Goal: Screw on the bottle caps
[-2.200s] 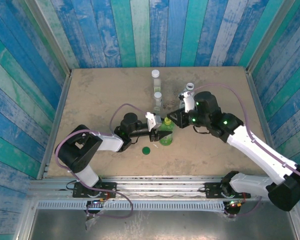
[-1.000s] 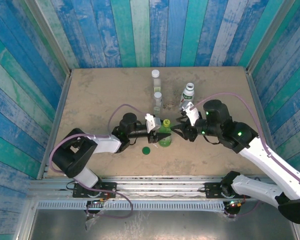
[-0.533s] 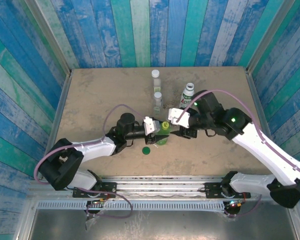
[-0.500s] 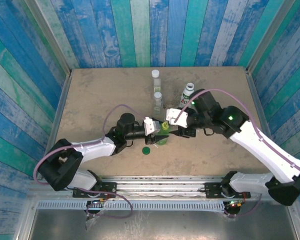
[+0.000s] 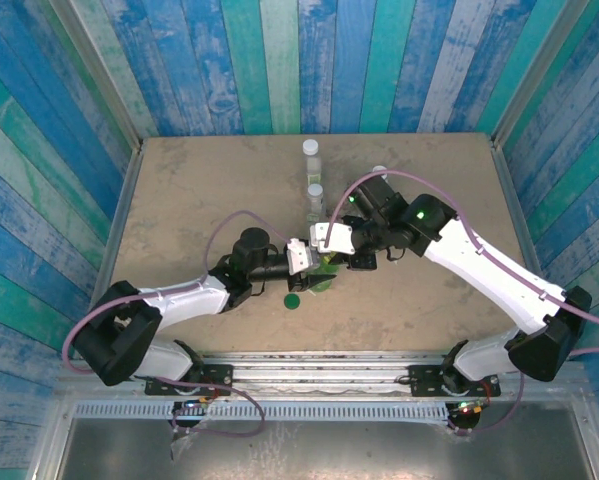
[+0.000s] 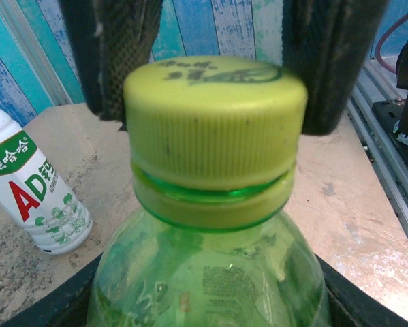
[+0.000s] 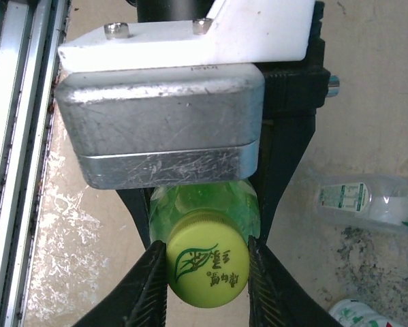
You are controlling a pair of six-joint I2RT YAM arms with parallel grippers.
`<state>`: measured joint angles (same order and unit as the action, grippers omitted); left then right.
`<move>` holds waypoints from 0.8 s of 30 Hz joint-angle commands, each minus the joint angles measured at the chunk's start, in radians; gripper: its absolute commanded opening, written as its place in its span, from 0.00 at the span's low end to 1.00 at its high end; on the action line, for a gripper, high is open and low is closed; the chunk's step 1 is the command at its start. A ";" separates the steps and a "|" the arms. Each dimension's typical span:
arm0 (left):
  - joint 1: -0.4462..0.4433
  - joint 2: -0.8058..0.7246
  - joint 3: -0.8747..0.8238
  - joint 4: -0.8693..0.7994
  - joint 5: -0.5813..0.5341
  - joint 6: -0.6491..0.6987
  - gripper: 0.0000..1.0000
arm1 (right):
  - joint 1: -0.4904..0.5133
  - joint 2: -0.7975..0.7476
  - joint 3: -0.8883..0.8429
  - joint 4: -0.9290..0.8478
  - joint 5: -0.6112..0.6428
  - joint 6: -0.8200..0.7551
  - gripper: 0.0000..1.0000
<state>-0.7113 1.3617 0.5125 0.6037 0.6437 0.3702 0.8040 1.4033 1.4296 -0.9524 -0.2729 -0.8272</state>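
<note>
The green bottle (image 6: 210, 272) is held upright at its body by the left gripper (image 5: 319, 270); the yellow-green cap (image 7: 208, 266) on its neck is clamped by the right gripper (image 7: 208, 281).

The sandy, scuffed bench (image 5: 199, 200) carries a dark green cap (image 5: 292, 300), lying flat just on the near side of the left gripper (image 5: 319, 272). Beyond that gripper a small clear bottle (image 5: 315, 197) stands upright, with a second clear bottle (image 5: 310, 150) farther back. A white bottle (image 6: 33, 191) with a green-and-red label stands beyond the right gripper (image 7: 208, 267). Between the grippers is the green bottle (image 6: 210, 272) with its yellow-green cap (image 6: 214, 122); its base is hidden.
</note>
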 commanded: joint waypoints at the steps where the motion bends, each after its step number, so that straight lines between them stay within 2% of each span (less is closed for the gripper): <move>1: -0.004 -0.055 -0.011 0.012 -0.028 -0.005 0.49 | 0.010 -0.010 0.011 -0.024 -0.017 0.046 0.22; 3: -0.005 -0.055 -0.009 0.023 -0.071 -0.022 0.49 | 0.016 -0.013 -0.007 0.003 0.001 0.122 0.21; 5: -0.005 -0.052 -0.011 0.053 -0.122 -0.045 0.48 | 0.030 -0.023 -0.037 0.062 0.062 0.262 0.19; 9: -0.004 -0.046 -0.017 0.114 -0.232 -0.079 0.48 | 0.099 -0.056 -0.100 0.178 0.367 0.739 0.18; 10: -0.005 -0.045 -0.017 0.122 -0.255 -0.083 0.48 | 0.116 -0.064 -0.113 0.199 0.437 0.881 0.15; 12: -0.009 -0.043 -0.019 0.127 -0.289 -0.077 0.48 | 0.135 -0.064 -0.130 0.204 0.527 1.187 0.12; 14: -0.011 -0.043 -0.020 0.120 -0.306 -0.065 0.48 | 0.142 -0.054 -0.138 0.197 0.485 1.360 0.12; 16: -0.013 -0.047 -0.022 0.106 -0.312 -0.059 0.48 | 0.150 -0.043 -0.134 0.188 0.459 1.396 0.17; 18: -0.013 -0.052 -0.030 0.101 -0.308 -0.055 0.48 | 0.150 -0.040 -0.124 0.165 0.460 1.345 0.23; 21: -0.013 -0.064 -0.033 0.084 -0.290 -0.036 0.48 | 0.147 -0.059 -0.110 0.145 0.442 1.193 0.37; 24: -0.013 -0.081 -0.037 0.045 -0.212 0.015 0.50 | 0.140 -0.108 -0.116 0.145 0.415 0.985 0.52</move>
<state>-0.7265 1.3514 0.4866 0.6563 0.3950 0.3416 0.9478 1.3476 1.3125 -0.7670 0.1513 0.3027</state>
